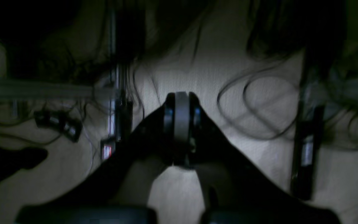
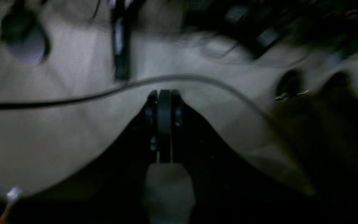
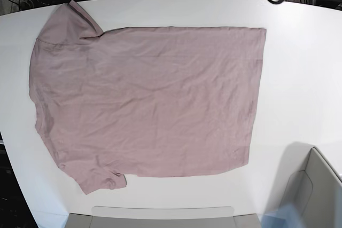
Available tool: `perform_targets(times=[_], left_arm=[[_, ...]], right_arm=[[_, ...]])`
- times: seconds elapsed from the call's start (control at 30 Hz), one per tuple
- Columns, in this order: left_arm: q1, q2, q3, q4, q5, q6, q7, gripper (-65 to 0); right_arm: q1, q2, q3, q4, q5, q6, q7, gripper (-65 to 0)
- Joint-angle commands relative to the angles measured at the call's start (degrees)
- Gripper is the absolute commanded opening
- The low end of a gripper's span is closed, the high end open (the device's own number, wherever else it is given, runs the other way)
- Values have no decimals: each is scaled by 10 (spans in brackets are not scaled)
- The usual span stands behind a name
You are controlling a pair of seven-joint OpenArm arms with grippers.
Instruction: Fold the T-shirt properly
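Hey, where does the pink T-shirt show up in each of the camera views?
Base: the T-shirt lies spread flat across the white table, neck end at picture left.
Left wrist: not in it; only the shut left gripper over a pale surface with cables.
Right wrist: not in it; the shut right gripper.
Shared landmark: none is certain.

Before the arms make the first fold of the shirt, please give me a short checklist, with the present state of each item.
1. T-shirt lies spread flat on the white table: ok, only light wrinkles.
2. Both sleeves lie spread out, not tucked under: ok.
3. Nothing lies on the shirt: ok.
4. Left gripper empty: ok, jaws closed on nothing.
5. Right gripper empty: ok, also closed.
6. Arms over the shirt: not ok, neither shows in the base view.
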Motion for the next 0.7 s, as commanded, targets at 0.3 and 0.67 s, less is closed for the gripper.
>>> perform_targets(times=[0.3,0.67], left_arm=[[152,-27,-37,239,-35,7,-2,-649],[92,-27,-76,373,-35,7,-2,-650]], right_arm=[[-108,15,117,231,3,5,-35,-647],[-41,-19,146,370,3,5,-68,-647]])
